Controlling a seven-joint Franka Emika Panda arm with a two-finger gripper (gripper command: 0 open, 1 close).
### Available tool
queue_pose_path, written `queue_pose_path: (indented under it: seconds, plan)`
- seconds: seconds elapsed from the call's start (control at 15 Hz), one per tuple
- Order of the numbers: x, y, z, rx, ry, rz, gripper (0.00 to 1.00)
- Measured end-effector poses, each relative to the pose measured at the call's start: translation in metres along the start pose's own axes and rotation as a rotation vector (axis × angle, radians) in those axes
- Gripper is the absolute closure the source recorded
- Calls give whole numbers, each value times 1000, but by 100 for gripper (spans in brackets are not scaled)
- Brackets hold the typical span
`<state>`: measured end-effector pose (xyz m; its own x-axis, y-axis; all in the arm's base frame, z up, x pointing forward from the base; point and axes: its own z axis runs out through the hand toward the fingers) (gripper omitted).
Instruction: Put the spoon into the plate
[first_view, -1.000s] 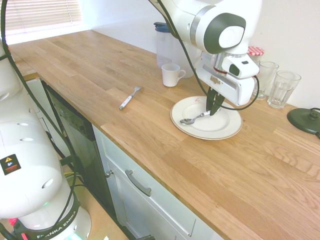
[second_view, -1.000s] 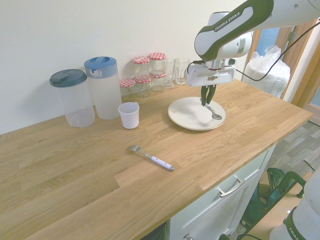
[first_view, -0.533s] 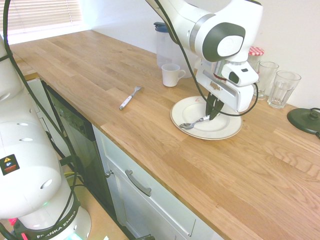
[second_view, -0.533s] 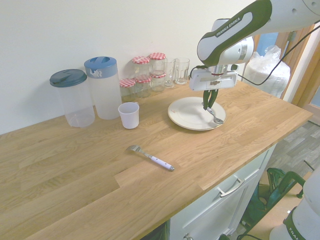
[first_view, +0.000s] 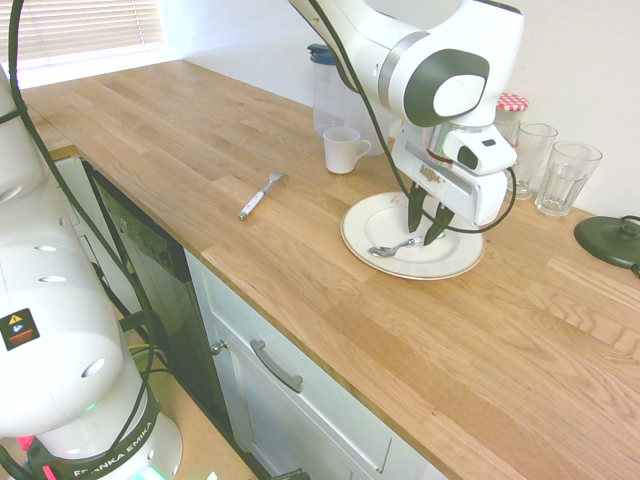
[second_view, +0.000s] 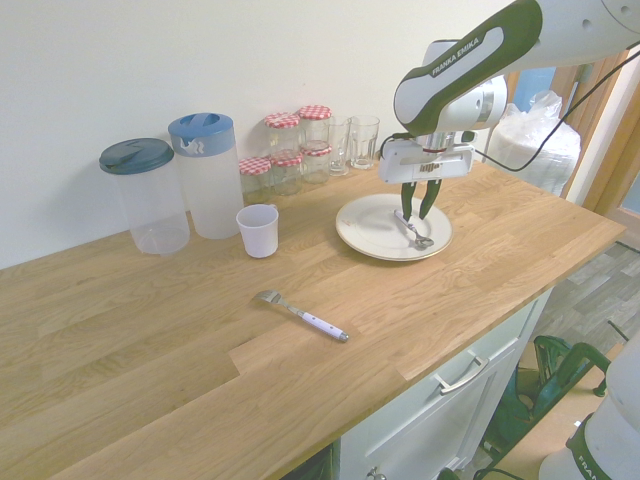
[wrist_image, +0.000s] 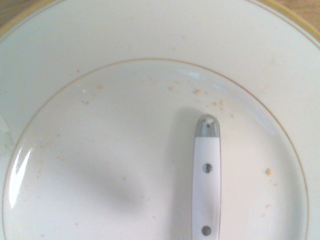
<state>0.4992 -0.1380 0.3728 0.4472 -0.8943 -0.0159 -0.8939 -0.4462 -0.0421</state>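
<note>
Where it gripped the teaspoon (first_view: 396, 245) a moment ago, gripper (first_view: 426, 232) now spread open, empty, teaspoon lying on dinner plate (first_view: 455, 260), oak kitchen worktop (first_view: 180, 150) underneath.

Two high exterior views face the plate (first_view: 455, 258) from different sides; wrist view looks straight down, close.

White plate (first_view: 455, 262) with a thin gold rim line — silver spoon (first_view: 394, 247), white-handled — on pale oak counter (first_view: 150, 130).

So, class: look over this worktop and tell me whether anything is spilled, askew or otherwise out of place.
One thing: the fork lies alone on bare worktop, apart from the other tableware. The spoon lies in the plate under the open gripper. Nothing is spilled or tipped.
</note>
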Motion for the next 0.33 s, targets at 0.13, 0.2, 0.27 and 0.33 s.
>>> queue_pose_path:
  seconds: [0.13,0.2,0.27,0.33]
  plan:
    - [-17,-1,-30,-8,10,-56,0]
    - [-34,-3,-51,-7,6,-106,0]
    - [-53,-5,-70,-8,1,-164,0]
    - [-73,-8,-83,-10,-3,-214,0]
